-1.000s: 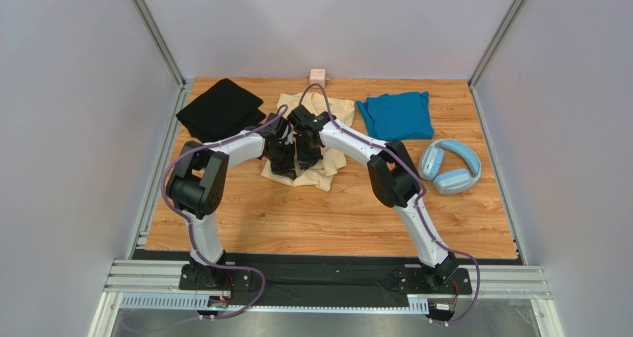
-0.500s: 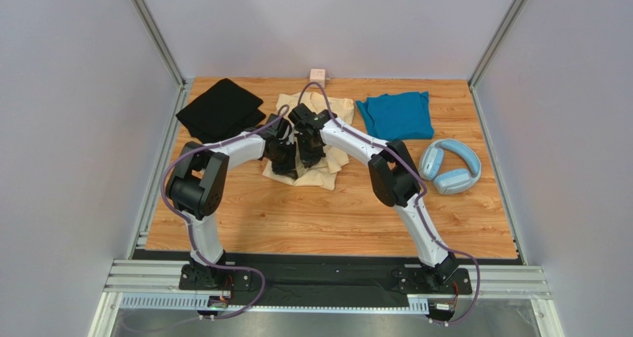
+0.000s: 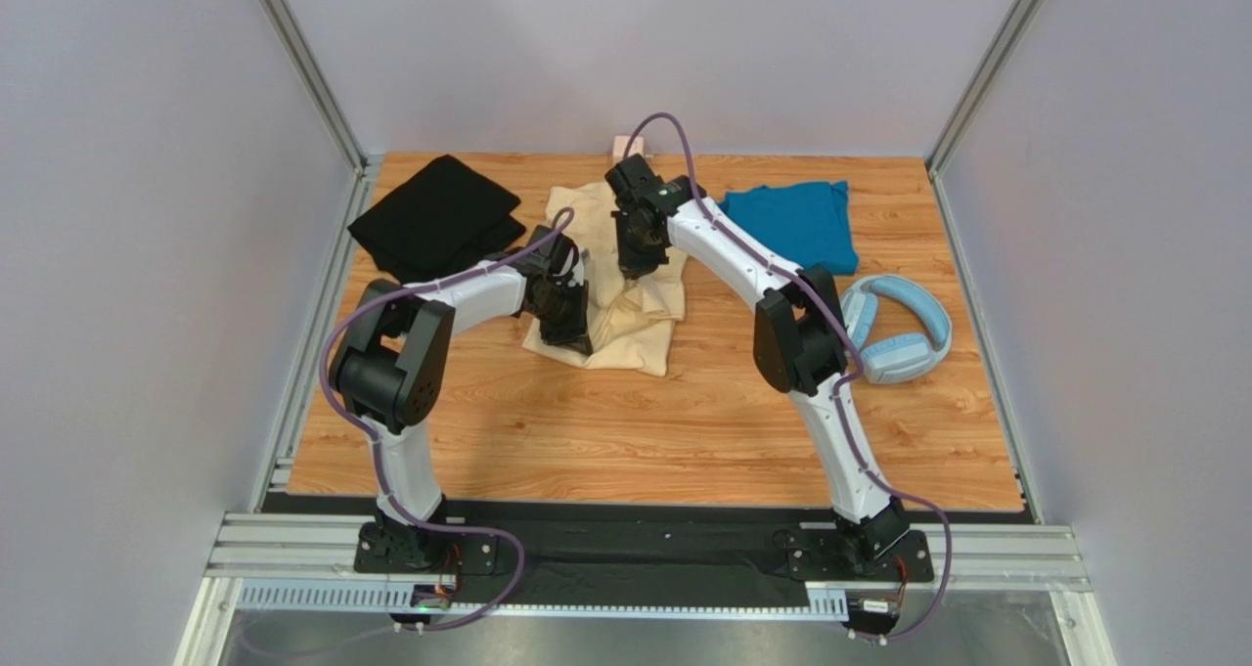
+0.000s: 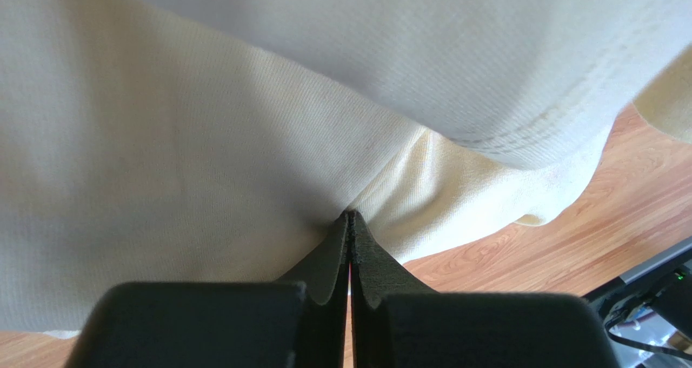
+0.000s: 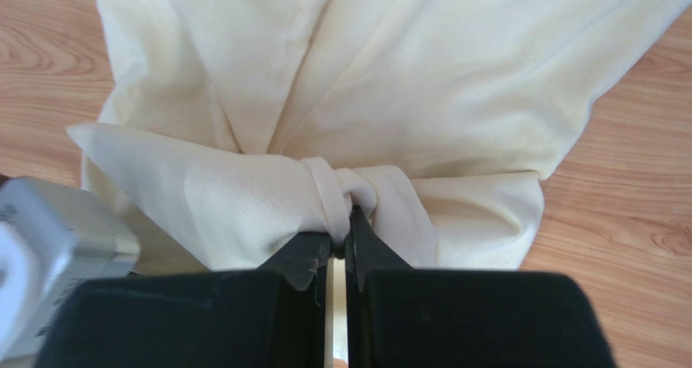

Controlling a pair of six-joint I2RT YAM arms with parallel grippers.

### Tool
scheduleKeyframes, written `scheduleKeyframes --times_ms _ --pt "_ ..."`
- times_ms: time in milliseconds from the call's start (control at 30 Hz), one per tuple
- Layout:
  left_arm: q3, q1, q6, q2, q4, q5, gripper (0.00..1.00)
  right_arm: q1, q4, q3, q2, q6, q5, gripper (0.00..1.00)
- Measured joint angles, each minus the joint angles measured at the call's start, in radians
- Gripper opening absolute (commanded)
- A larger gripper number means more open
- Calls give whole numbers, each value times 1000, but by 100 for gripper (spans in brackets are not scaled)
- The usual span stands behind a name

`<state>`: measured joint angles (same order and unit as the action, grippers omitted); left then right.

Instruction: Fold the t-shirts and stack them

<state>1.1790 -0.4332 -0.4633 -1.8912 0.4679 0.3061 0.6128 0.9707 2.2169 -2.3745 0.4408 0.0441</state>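
Observation:
The cream-yellow t-shirt (image 3: 635, 314) lies bunched in the middle of the table. My left gripper (image 3: 573, 321) is shut on its left part; in the left wrist view the closed jaws pinch the cloth (image 4: 244, 181) at their tips (image 4: 350, 216). My right gripper (image 3: 635, 255) is shut on a hemmed edge of the same shirt (image 5: 341, 194) and holds it lifted toward the far side, above the spread cloth (image 5: 422, 76). The black t-shirt (image 3: 437, 214) lies at the far left. The teal t-shirt (image 3: 786, 228) lies folded at the far right.
Light-blue headphones (image 3: 891, 330) lie at the right, near the right arm's elbow. A small pink cube (image 3: 623, 145) sits at the far edge behind the right gripper. Grey walls enclose the wooden table (image 3: 662, 432) on three sides.
My right gripper has moved from beside the left gripper toward the far side, pulling the cream shirt's edge with it. The left gripper has stayed nearly in place, still shut on the shirt.

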Motion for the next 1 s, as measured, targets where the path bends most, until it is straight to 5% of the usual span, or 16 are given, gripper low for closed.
scheduleKeyframes --times_ms 67,200,333,500,667,1000 --pt "0 0 0 0 0 1 0 -1 7 26 -5 -5 -1 5" --pt "0 0 0 -1 1 5 0 -6 12 89 -19 -17 -7 31" --pt "-2 0 1 -2 1 11 0 -30 -3 164 -45 -27 -37 39" --pt "-8 0 1 -2 2 30 0 -81 -55 201 -52 -27 -61 40" --pt "-9 -1 1 0 5 32 0 -135 -89 210 -47 -27 -108 30" --pt "56 -17 8 -2 148 -32 18 -158 -48 -249 266 -47 -238 39"
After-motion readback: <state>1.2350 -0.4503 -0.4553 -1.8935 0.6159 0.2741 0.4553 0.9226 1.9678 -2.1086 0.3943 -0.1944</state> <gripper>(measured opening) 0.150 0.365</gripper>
